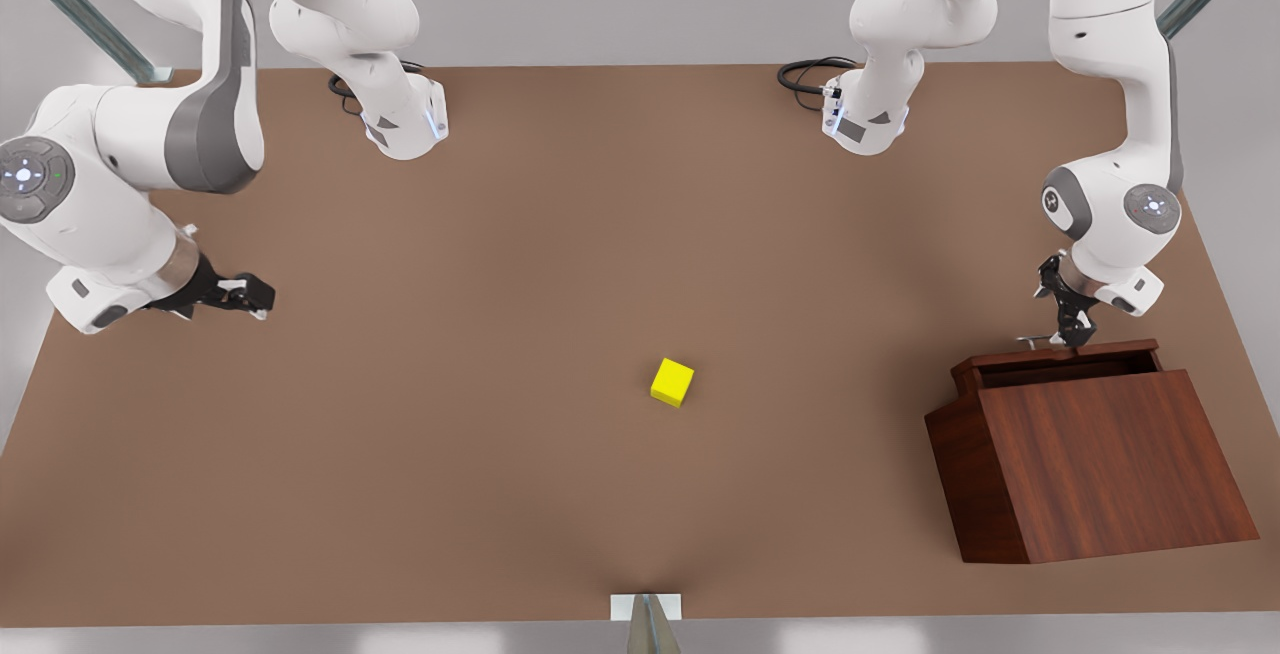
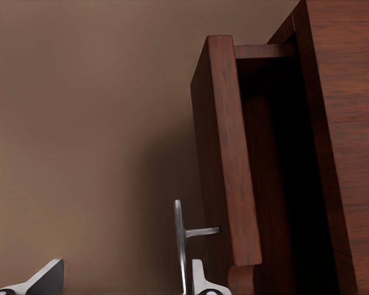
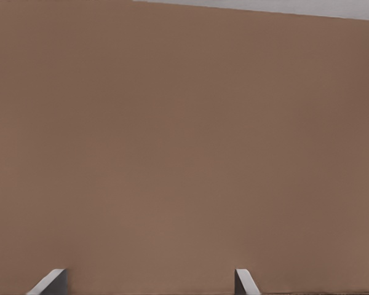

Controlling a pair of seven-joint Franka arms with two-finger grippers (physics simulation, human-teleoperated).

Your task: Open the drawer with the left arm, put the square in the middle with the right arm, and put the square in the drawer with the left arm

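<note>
Front view: drawer (image 1: pixel 1065 359) pulled out at the far side of the cabinet (image 1: pixel 1100 464), open cavity showing dark behind its front panel. Left tool (image 1: pixel 1072 334) right at the drawer's silver handle (image 1: pixel 1035 340), at the front view's right. Left wrist view: fingers (image 2: pixel 200 279) spread apart, one pad just beside the handle (image 2: pixel 181 243), the other well off to the far side, nothing clamped between them; drawer front (image 2: pixel 224 153) standing clear of the cabinet body (image 2: pixel 347 123). Right tool (image 1: pixel 235 294) well away at the front view's left, hovering low above the bare surface (image 1: pixel 450 434), waiting. Right wrist view: fingertips (image 3: pixel 49 283) apart, nothing held, plain surface (image 3: pixel 184 153) ahead. Yellow cube (image 1: pixel 672 381) resting alone about midway between the two tools, touching neither, far from the drawer. Judged from this: drawer still being pulled open, cube already set in the middle, the last step not yet begun. Last step likely to call for lifting the left tool clear of the handle, crossing to the cube, coming down with fingers either side of it, closing, then carrying it back over the open drawer and letting go. Care needed not to knock the handle and push the drawer shut on the way off.
</note>
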